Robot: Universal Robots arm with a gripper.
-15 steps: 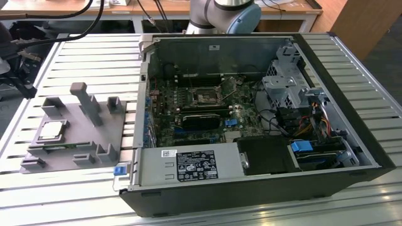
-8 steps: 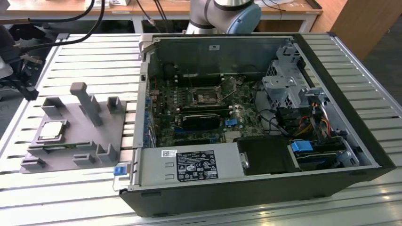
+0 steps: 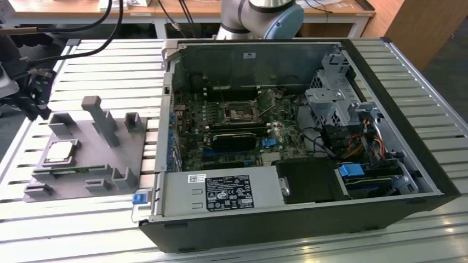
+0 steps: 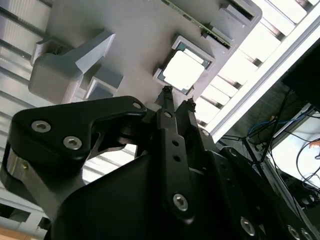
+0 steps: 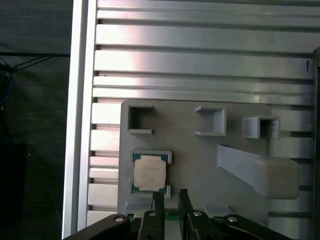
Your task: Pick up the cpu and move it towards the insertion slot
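- Risk, poor grip: the cpu [image 5: 150, 173] lies flat in a shallow pocket of the grey holder block [image 5: 200, 165], near the counter [image 3: 87, 60] edge on the exterior view's left. Very little of its thin rim stands proud, so I judge a pinch could slip or tip it.
- Risk, gap and line-up: the tool [image 5: 170, 194] is empty, its two fingers parted by a narrow gap. In both wrist views the tips sit just beside the cpu's edge, in the first above a green strip board [image 5: 171, 215], not over the cpu. Going down like this would likely put a tip on the metal top or on the strip.
- Risk, carrying: the insertion slot [image 3: 240, 113] is deep inside the open computer case [image 3: 409, 126], well apart from the cpu. The case wall stands between them, so a low path could knock it.
- Pose: the tool points down at the holder block, apart from it. The arm's base joints [image 3: 263, 13] rise at the counter's far edge, behind the case.
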